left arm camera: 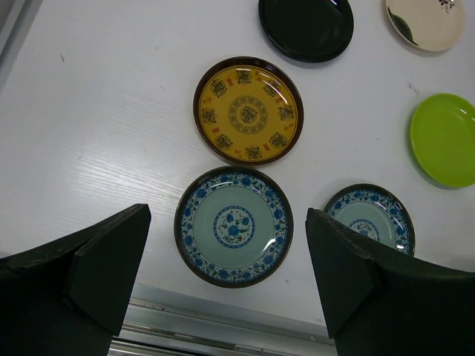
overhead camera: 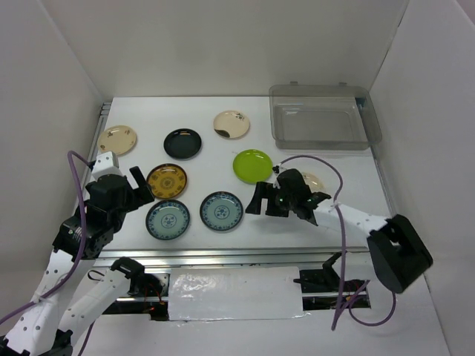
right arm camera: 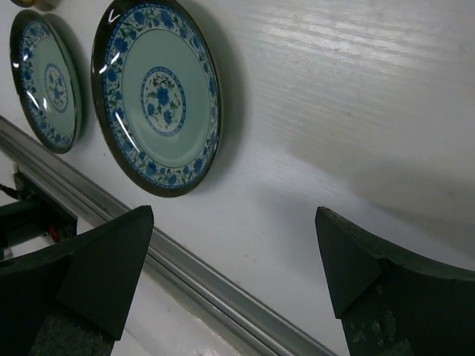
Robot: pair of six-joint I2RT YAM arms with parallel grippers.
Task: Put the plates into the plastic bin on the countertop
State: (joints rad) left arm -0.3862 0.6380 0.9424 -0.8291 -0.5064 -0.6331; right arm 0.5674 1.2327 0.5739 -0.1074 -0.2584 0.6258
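Eight plates lie on the white countertop (overhead camera: 215, 178): a cream one (overhead camera: 118, 139), a black one (overhead camera: 182, 143), a cream one (overhead camera: 231, 124), a lime green one (overhead camera: 253, 165), a mustard one (overhead camera: 167, 180), two teal ones (overhead camera: 167, 219) (overhead camera: 222, 211), and a cream one (overhead camera: 313, 180) half hidden behind my right arm. The clear plastic bin (overhead camera: 319, 119) stands empty at the back right. My left gripper (overhead camera: 142, 189) is open above the left teal plate (left arm camera: 234, 226). My right gripper (overhead camera: 257, 200) is open, just right of the other teal plate (right arm camera: 159, 96).
White panels wall the back and both sides. A metal rail (right arm camera: 208, 285) runs along the near edge, close under both grippers. A purple cable (overhead camera: 326, 167) loops over my right arm.
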